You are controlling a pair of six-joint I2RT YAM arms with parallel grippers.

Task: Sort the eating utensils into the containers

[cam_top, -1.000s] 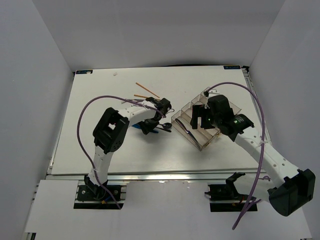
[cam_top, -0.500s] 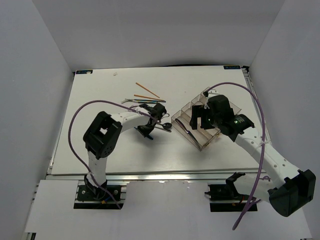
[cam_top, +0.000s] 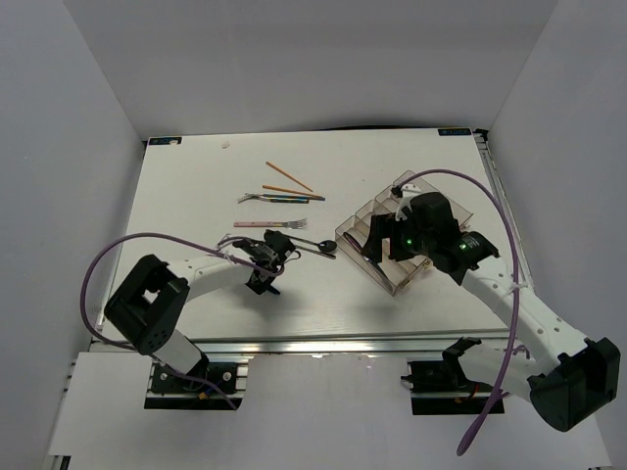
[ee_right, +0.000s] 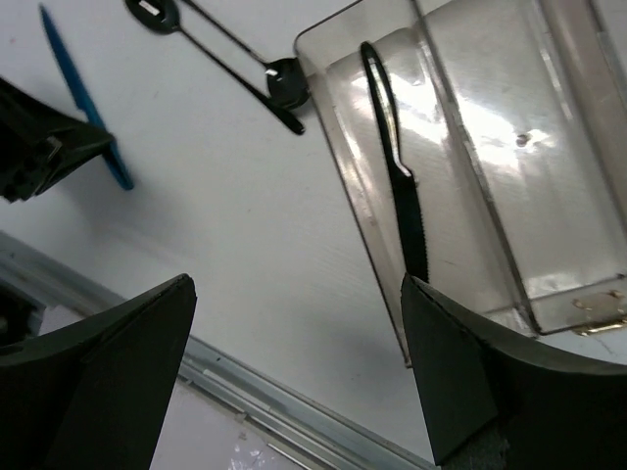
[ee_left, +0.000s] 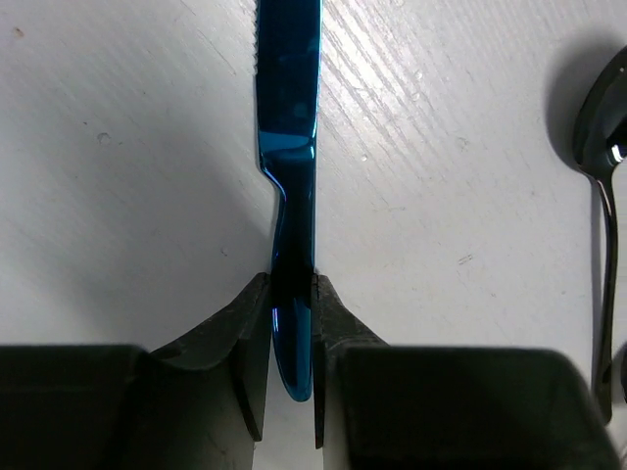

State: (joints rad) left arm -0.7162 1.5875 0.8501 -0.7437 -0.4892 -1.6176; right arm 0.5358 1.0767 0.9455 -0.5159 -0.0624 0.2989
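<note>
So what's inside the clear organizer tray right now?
One dark knife lies in the outermost compartment of the tray. The next compartment looks bare. The others are cut off in the wrist view and partly covered by the right gripper from above.

orange chopsticks (cam_top: 288,176) x2, beyond left hand (ee_left: 292,294) | pink-handled fork (cam_top: 266,223) x1 and silver fork (cam_top: 257,197) x1, also beyond it | black utensils (ee_right: 286,81) x2, just right of it | blue knife (ee_left: 290,117) x1, in left hand | dark knife (ee_right: 397,181) x1, under right hand (ee_right: 296,294) | clear tray (ee_right: 490,196) x1
</note>
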